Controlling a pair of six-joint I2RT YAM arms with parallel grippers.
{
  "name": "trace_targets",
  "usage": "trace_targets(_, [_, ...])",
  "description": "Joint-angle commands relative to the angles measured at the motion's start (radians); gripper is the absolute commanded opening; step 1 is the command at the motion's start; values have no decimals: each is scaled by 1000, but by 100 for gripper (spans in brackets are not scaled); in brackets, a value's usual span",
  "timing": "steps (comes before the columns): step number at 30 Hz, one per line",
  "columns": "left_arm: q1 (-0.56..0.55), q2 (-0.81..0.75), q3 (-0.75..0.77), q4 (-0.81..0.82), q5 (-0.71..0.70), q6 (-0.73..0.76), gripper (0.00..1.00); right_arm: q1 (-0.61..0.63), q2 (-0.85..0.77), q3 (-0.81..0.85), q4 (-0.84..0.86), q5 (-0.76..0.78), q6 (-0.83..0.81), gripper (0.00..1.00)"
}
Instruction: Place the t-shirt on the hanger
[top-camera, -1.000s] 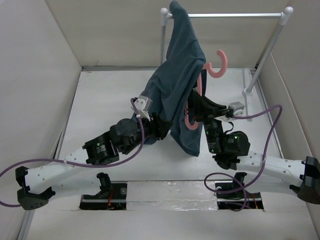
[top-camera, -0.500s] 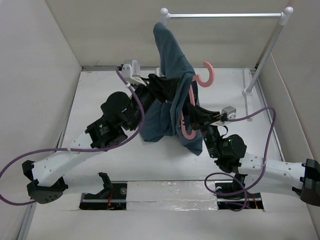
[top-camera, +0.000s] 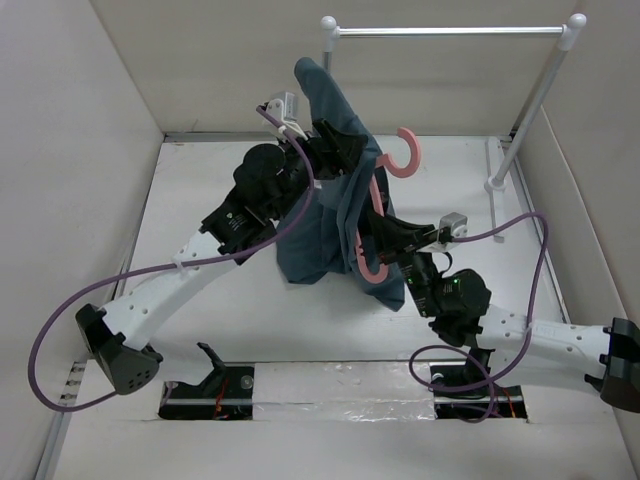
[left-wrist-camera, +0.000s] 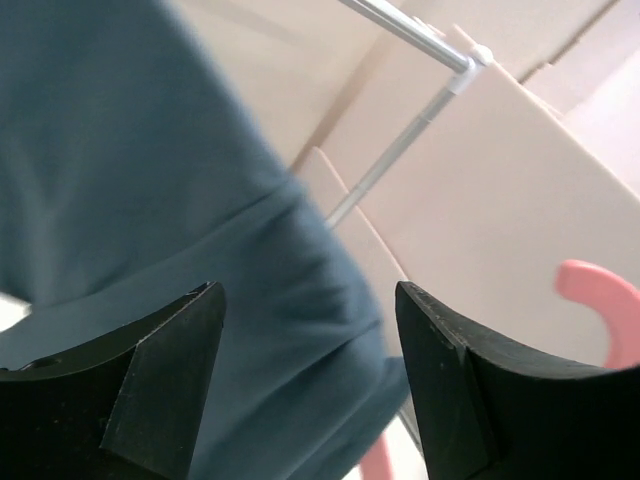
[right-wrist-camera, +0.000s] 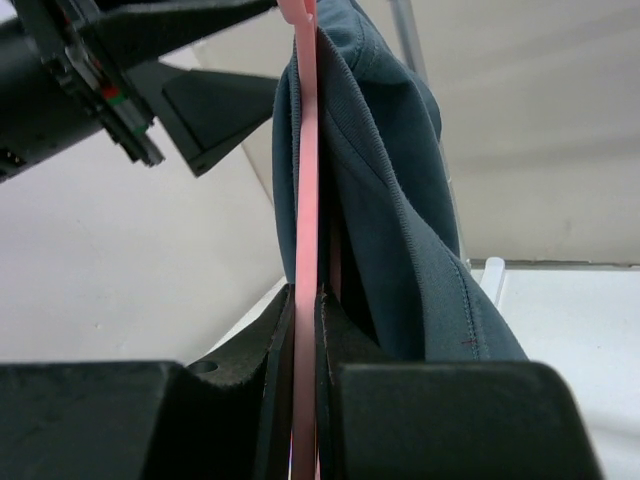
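T-shirt (top-camera: 325, 215), dark teal-blue, hangs in the air above the white table (top-camera: 180, 190), draped over the pale pink hanger (top-camera: 403, 158). The hanger stands tilted on end. Its hook pokes out to the right of the cloth and one rounded shoulder shows at the garment's lower edge. Part of the rest of its frame is hidden under the cloth, which comes to a peak near the left post of the metal rail (top-camera: 450, 31). The right gripper (top-camera: 385, 238) is clamped narrowly on the hanger's thin frame; its wrist view shows both fingers pressed against the pink strip, with cloth falling just beside it. The left gripper (top-camera: 345, 150), high at the garment's upper left, has its jaws spread wide. Cloth fills the left half of the view beyond its fingers, and whether they touch it cannot be told.
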Motion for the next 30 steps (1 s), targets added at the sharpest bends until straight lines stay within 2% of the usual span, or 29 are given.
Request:
trace_targets(1, [0,15,20,106,94,-20,66,13,2,35,55,-37,32,0])
trace_targets(8, [44,45,-30,126,123,-83,66,23,22,39,70,-45,38,0])
trace_targets(14, [54,23,-102,178,122,-132,60,23,58,90,66,-46,5,0])
trace_targets(18, [54,20,-145,223,139,-160,43,23,103,117,69,-48,2,0])
trace_targets(19, [54,16,-157,235,142,-165,31,23,112,120,72,-46,5,0])
trace_targets(21, [54,3,-188,255,136,-171,22,23,132,125,70,-45,14,0])
trace_targets(22, [54,-1,-199,263,130,-172,7,23,135,124,63,-45,20,0])
trace_targets(23, [66,-10,-210,273,126,-175,0,23,138,121,58,-45,25,0])
trace_targets(26, [104,-56,-286,318,140,-217,0,32,135,117,1,-48,49,0])
trace_targets(28, [142,-98,-351,344,192,-265,0,32,111,131,-111,-67,72,18])
trace_targets(29, [187,-115,-374,371,233,-284,0,32,102,133,-155,-69,101,33])
trace_targets(30, [207,-139,-416,388,257,-301,0,32,86,133,-183,-78,112,39])
